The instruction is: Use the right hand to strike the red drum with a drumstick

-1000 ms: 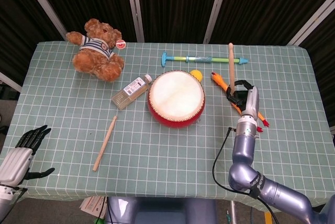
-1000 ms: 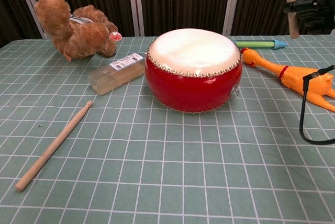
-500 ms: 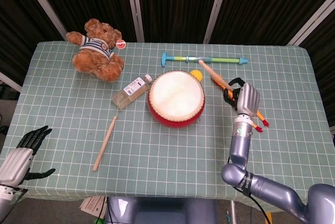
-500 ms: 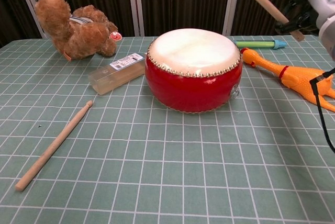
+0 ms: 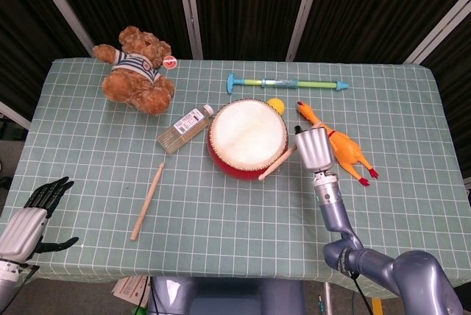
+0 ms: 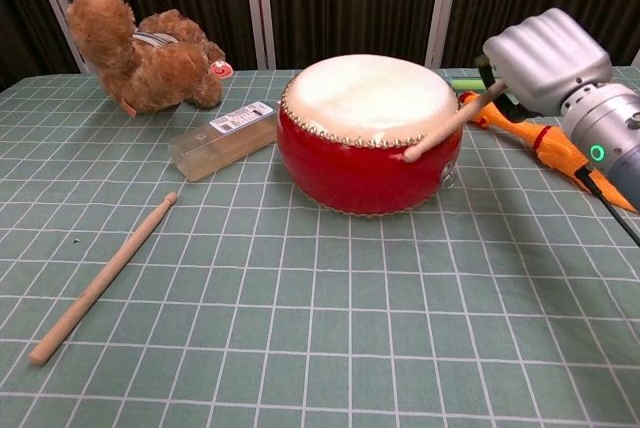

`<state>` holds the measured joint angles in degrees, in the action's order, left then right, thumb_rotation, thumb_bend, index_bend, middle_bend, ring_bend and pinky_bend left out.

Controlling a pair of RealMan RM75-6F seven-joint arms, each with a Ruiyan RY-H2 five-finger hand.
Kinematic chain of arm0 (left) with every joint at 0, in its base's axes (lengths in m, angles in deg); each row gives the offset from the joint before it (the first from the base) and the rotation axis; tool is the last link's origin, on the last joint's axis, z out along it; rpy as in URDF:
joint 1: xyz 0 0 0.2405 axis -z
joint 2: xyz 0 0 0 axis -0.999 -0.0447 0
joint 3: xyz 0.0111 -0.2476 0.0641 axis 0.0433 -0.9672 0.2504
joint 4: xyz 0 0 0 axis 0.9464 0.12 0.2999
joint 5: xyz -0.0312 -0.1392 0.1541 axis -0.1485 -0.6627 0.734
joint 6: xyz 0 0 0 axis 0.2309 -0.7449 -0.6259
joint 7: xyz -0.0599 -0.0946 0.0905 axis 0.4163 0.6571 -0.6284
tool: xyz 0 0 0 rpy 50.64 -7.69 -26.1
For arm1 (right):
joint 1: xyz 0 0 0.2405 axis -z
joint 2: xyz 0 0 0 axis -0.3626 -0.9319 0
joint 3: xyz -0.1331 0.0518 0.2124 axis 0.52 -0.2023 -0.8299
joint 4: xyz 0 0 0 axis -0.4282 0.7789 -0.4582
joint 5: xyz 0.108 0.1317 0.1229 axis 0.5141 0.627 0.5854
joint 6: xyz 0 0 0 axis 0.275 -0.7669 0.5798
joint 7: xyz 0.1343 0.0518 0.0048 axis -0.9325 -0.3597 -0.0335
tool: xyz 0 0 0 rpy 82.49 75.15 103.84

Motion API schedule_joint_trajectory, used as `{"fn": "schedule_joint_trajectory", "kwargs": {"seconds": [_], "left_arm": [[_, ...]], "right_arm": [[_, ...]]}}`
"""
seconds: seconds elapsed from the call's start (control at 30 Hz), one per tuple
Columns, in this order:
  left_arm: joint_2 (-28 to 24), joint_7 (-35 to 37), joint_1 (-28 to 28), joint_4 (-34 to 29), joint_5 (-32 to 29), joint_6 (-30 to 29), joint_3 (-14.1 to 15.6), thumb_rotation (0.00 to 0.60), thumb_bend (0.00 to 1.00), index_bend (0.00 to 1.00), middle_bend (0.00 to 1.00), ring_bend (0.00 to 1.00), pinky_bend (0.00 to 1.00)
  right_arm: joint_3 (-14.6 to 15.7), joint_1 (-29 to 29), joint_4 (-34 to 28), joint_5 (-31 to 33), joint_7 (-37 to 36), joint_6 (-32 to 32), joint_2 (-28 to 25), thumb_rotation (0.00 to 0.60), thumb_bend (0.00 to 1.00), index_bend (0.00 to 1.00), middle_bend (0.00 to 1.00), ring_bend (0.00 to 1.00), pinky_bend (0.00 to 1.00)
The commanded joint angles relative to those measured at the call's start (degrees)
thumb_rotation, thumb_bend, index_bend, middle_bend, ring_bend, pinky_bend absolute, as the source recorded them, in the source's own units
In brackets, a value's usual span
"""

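Observation:
The red drum (image 5: 248,139) (image 6: 368,138) with its pale skin stands mid-table. My right hand (image 5: 313,149) (image 6: 540,58) sits just right of it and grips a wooden drumstick (image 5: 277,163) (image 6: 448,125). The stick slants down to the left, and its tip lies at the drum's right front rim. A second drumstick (image 5: 148,200) (image 6: 102,279) lies loose on the cloth to the left front. My left hand (image 5: 33,216) hangs open off the table's near left corner, holding nothing.
A teddy bear (image 5: 137,69) sits at the back left. A clear bottle (image 5: 185,129) lies left of the drum. An orange rubber chicken (image 5: 341,148) lies right of my right hand, and a blue-green toy pump (image 5: 287,83) and a yellow ball (image 5: 275,104) lie behind the drum.
My right hand has swung toward the drum and turned over, bringing the drumstick from pointing up and back down onto the drum's right rim. The left hand has stayed still.

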<state>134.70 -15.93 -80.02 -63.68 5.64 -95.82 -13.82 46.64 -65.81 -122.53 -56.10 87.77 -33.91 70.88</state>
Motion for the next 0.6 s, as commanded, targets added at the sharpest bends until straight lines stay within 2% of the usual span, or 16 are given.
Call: {"fn": "schedule_joint_trajectory", "kwargs": {"seconds": [0.03, 0.17, 0.33, 0.5, 0.6], "left_arm": [[0.0, -0.1, 0.0, -0.1, -0.1, 0.1, 0.0, 0.600, 0.01, 0.00, 0.00, 0.00, 0.00], [0.0, -0.2, 0.0, -0.2, -0.4, 0.2, 0.0, 0.600, 0.01, 0.00, 0.00, 0.00, 0.00], [0.0, -0.4, 0.0, -0.2, -0.5, 0.2, 0.0, 0.600, 0.01, 0.00, 0.00, 0.00, 0.00], [0.1, -0.9, -0.2, -0.2, -0.2, -0.1, 0.0, 0.600, 0.01, 0.00, 0.00, 0.00, 0.00], [0.1, -1.3, -0.3, -0.1, 0.0, -0.4, 0.1, 0.600, 0.01, 0.00, 0.00, 0.00, 0.00]], "right_arm": [[-4.0, 1.0, -5.6, 0.6, -3.2, -2.9, -1.5, 0.600, 0.64, 0.98, 1.00, 1.00, 0.93], [-5.0, 2.7, -11.8, 0.2, -3.3, -4.8, -4.5, 0.600, 0.64, 0.98, 1.00, 1.00, 0.93], [-4.5, 6.2, -20.7, 1.0, -2.2, -6.0, -8.8, 0.600, 0.64, 0.98, 1.00, 1.00, 0.93], [-1.7, 10.7, -29.3, 2.1, -0.8, -6.2, -13.8, 0.600, 0.64, 0.98, 1.00, 1.00, 0.93], [1.3, 13.9, -34.7, 2.9, -0.1, -6.5, -16.7, 0.600, 0.64, 0.98, 1.00, 1.00, 0.93]]}}
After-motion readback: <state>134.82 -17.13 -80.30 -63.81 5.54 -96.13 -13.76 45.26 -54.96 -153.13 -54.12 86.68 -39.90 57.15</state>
